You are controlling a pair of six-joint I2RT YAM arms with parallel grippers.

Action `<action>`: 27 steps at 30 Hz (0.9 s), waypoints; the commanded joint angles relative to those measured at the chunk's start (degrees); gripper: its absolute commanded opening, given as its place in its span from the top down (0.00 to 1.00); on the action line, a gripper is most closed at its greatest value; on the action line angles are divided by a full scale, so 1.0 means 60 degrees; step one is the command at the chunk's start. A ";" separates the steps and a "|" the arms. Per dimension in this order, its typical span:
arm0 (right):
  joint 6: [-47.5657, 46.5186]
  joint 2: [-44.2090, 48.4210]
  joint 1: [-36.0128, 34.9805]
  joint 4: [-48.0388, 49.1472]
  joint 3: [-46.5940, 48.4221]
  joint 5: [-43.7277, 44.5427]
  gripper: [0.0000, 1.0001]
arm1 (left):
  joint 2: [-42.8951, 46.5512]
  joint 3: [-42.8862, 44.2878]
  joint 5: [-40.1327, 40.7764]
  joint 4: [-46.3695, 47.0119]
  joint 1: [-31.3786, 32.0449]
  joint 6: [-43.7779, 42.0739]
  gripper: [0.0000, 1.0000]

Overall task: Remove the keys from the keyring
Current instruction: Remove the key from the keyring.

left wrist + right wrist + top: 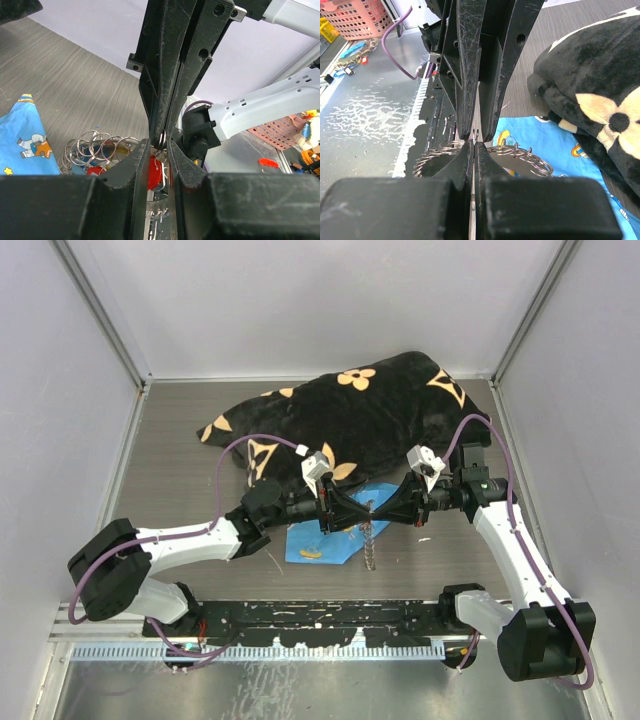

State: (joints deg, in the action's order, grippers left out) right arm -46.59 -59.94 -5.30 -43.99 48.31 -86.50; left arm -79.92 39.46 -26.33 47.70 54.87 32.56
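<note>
The large silvery-grey keyring of fine chain-like metal links (95, 147) is off the table, hanging between the two sets of fingertips. Part of it is bunched in loops just to the side of the left fingers, and a tail hangs straight down below the meeting point in the overhead view. A small silver key with a red plastic head (154, 172) sits between the left gripper's (159, 150) fingers, just behind their tips. They stand narrow with the red head showing in the gap, but they are not yet clamped on it.

The right gripper (474, 146) comes in tip to tip from the opposite side. Its fingers are pressed together, and a thin loop of the ring shows right at their tips, so it looks pinched there. This head-on pose makes sense for the job: the right gripper holds the keyring while the left is about to close on it and take it over.

Under the fingertips lies a flat blue printed cloth (310, 538), likely there to catch what drops. Beyond the fingers a black plush blanket with tan flower shapes (380, 410) is heaped on the grey wood-grain table (170, 440).
</note>
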 commanded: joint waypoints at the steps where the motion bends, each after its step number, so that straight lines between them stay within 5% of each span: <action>1: -0.0076 0.0073 -0.0054 0.0081 0.0196 -0.1038 0.99 | -0.0007 0.0278 -0.0136 0.0583 0.0012 -0.0002 0.79; 6: -0.0085 0.0073 -0.0060 0.0080 0.0202 -0.1038 0.99 | -0.0030 0.0300 -0.0164 0.0573 0.0021 -0.0006 0.80; 11: -0.0085 0.0086 -0.0066 0.0091 0.0191 -0.1038 0.99 | -0.0068 0.0372 -0.0324 0.0501 0.0010 -0.0017 0.99; 15: -0.0082 0.0112 -0.0069 0.0109 0.0163 -0.1025 0.98 | 0.0061 0.0366 -0.0335 0.0296 0.0017 -0.0181 1.00; 27: -0.1141 0.0084 -0.0067 -0.0968 0.0652 -0.0152 0.64 | 0.1436 0.1170 -0.0466 -0.4039 0.0021 -0.2148 1.00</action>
State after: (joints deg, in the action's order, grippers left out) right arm -48.49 -59.94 -5.32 -45.93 48.51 -87.00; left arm -76.12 41.67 -27.81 33.19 54.87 25.21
